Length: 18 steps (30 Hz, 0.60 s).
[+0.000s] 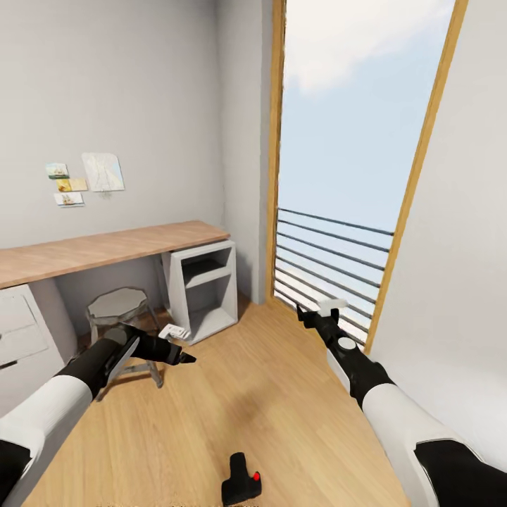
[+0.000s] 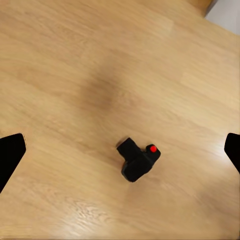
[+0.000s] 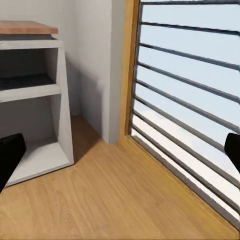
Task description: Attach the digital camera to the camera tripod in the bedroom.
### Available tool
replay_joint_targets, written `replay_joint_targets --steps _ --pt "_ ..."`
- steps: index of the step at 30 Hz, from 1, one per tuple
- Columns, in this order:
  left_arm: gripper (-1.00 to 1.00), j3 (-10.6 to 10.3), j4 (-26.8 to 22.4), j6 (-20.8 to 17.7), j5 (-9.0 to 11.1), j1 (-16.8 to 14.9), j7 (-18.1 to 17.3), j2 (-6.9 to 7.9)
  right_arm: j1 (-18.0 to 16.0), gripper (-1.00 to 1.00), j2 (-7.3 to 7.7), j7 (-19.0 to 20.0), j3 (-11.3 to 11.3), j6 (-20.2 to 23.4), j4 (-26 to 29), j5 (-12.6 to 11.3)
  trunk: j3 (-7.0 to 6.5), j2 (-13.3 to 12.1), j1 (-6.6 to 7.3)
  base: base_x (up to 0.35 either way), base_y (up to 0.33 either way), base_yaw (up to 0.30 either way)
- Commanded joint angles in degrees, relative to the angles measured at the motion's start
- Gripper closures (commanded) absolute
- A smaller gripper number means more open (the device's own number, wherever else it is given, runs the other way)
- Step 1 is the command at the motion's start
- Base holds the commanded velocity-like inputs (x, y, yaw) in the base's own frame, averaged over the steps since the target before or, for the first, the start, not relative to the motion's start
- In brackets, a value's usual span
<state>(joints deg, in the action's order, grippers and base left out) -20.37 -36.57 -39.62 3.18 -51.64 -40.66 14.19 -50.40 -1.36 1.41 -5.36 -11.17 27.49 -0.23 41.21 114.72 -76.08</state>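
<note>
The digital camera is lying on the light wood floor, red button up, nothing touching it. In the left wrist view the digital camera is sitting well below the left gripper, roughly centred between the two black fingertips, which are spread wide apart with nothing between them. So the left gripper is hanging open over the floor, looking lined up for a descent onto the camera, but well clear of it for now.

The right gripper is reaching forward toward the tall window and its railing, well apart from the camera. Its fingertips are also spread wide and empty; the arm is probably just parked out of the way.

Ahead of the left gripper a round grey stool is standing under a wooden desk top, with a white open shelf unit beside it and white drawers at the other end. Small pictures are hanging on the pale grey wall. A small white part of the robot's own wrist is showing by the left gripper.
</note>
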Motion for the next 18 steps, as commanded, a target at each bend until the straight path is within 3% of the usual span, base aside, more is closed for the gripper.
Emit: replay_joint_targets --steps 1,18 --pt "-1.0 -0.2 -0.1 -0.4 0.3 0.0 0.1 0.14 -0.1 -1.0 0.01 0.1 0.0 -0.2 -0.1 0.0 0.24 0.4 -0.22 0.0 0.0 0.093" --pt "-1.0 -0.2 0.0 -0.4 0.4 0.0 0.0 0.55 -0.1 -1.0 -0.01 0.1 0.0 -0.4 -0.2 0.0 3.3 7.3 -3.95 0.0 0.0 0.021"
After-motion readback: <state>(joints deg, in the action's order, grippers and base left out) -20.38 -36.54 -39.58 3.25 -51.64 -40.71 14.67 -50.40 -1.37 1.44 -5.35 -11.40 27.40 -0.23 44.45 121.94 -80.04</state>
